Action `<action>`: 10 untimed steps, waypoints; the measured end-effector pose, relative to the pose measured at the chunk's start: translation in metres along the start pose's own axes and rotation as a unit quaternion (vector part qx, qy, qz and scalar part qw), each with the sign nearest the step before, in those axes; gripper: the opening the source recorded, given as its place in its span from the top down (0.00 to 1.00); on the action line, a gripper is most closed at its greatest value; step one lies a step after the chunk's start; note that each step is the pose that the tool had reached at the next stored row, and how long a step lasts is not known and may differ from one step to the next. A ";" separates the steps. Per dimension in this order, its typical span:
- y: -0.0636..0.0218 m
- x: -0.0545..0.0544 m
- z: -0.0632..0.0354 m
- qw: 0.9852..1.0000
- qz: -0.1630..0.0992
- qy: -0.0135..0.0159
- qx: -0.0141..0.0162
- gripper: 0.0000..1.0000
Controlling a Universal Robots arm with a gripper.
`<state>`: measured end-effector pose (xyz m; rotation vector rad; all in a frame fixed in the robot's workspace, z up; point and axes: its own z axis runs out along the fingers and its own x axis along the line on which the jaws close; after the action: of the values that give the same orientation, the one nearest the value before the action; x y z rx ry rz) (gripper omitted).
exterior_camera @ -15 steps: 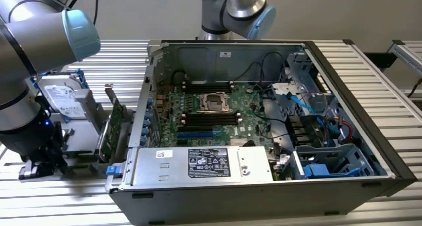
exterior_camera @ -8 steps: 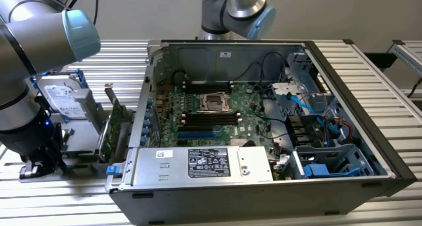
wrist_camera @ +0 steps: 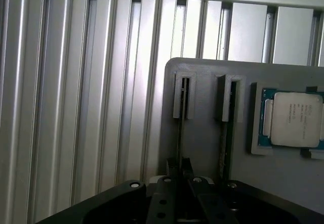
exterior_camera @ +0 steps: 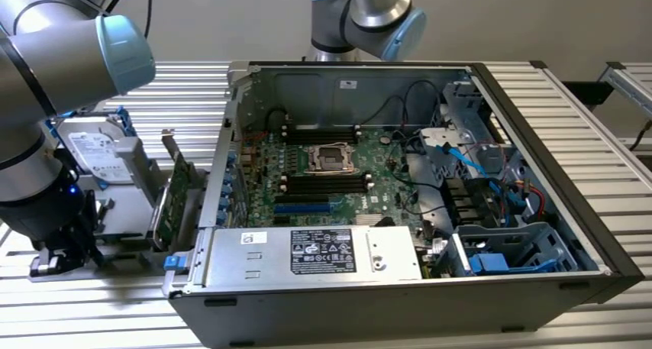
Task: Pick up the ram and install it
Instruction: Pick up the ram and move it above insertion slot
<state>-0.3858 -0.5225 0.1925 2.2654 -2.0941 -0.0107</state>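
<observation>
Parts tray [exterior_camera: 121, 215] beside the computer case [exterior_camera: 337, 97]
The ram [wrist_camera: 180, 128] stands on edge in a tray slot; the processor [wrist_camera: 296, 119] lies near it on the same tray.

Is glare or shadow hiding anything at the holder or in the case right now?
Wrist view: bright streaks of glare on the table slats; the ram is a thin dark edge in its shaded slot, and the end effector is nearly black. Exterior view: the case interior is evenly lit, memory slots plain to see.
</observation>
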 end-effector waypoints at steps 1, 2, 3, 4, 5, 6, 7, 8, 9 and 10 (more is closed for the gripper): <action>0.0000 0.000 0.0000 1.000 0.001 0.000 0.000 0.86; 0.0000 0.000 0.0000 1.000 0.003 0.000 0.000 0.86; 0.0000 0.000 0.0001 1.000 0.004 0.000 0.000 0.86; 0.0000 0.000 0.0001 1.000 0.005 0.000 0.000 0.86; 0.0000 0.000 0.0001 1.000 0.006 0.000 0.000 0.86; 0.0000 0.000 0.0001 1.000 0.008 0.000 0.000 0.86; -0.0001 0.000 0.0002 1.000 0.010 0.000 0.000 0.86; -0.0002 0.000 0.0002 1.000 0.011 -0.001 0.000 0.86; -0.0003 0.000 0.0003 1.000 0.012 -0.001 0.000 0.86; -0.0004 0.000 0.0003 1.000 0.016 -0.001 0.000 0.86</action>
<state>-0.3854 -0.5225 0.1922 2.2324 -2.1296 -0.0122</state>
